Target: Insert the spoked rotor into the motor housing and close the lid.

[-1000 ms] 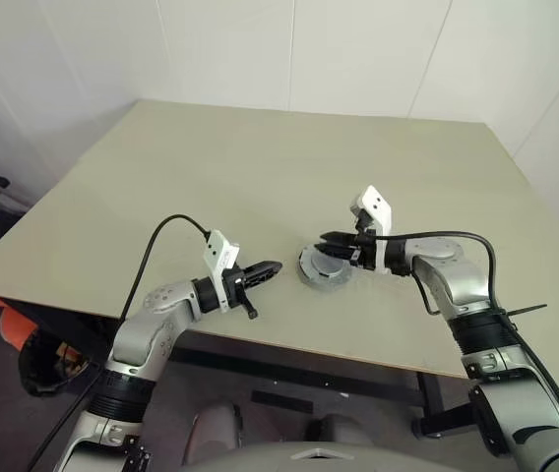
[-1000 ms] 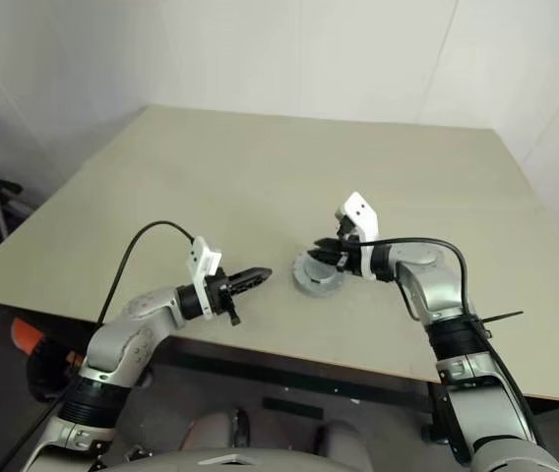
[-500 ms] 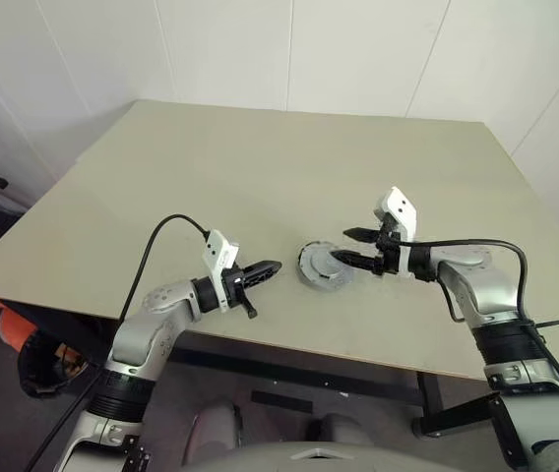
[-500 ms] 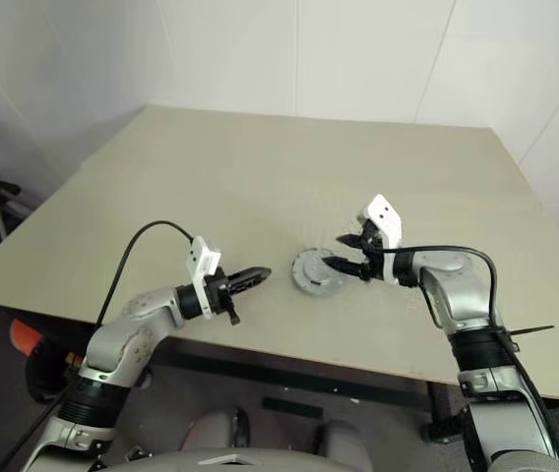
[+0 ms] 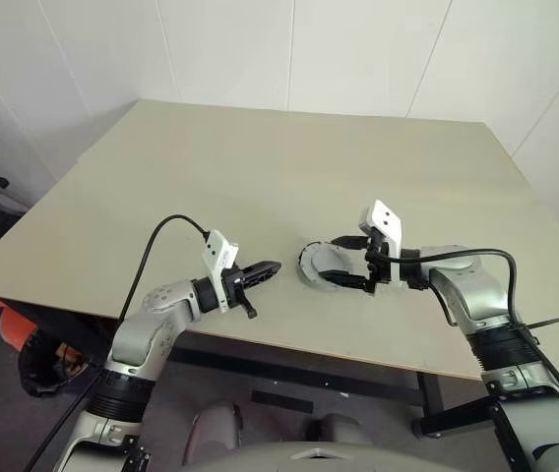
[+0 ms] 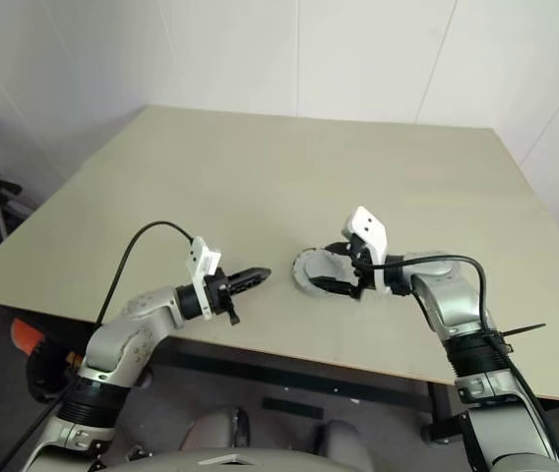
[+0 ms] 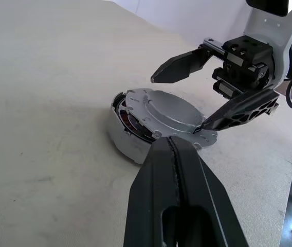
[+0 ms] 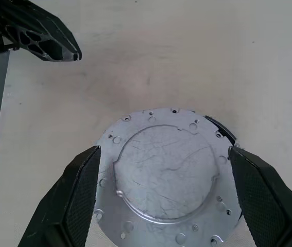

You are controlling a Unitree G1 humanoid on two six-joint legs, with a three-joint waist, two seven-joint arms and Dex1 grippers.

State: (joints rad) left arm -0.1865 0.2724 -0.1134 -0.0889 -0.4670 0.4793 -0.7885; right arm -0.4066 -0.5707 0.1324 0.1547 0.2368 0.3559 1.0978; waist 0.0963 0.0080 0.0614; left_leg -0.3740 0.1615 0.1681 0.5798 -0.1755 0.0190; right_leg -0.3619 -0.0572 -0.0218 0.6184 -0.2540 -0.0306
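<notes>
I see soft, even, bright light across the pale beige wooden table [image 5: 260,167], with no glare. Only a faint shadow pools at about nine o'clock of the round silver metal lid [image 7: 169,110]. In my left wrist view, the closed black left gripper [image 7: 179,164] looks slightly soft-focused up close.

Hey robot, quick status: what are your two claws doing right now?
Left gripper shut, empty, beside the motor housing. Right gripper open, fingers either side of the lid. Lid on housing, slightly askew. Nothing in the way.
</notes>
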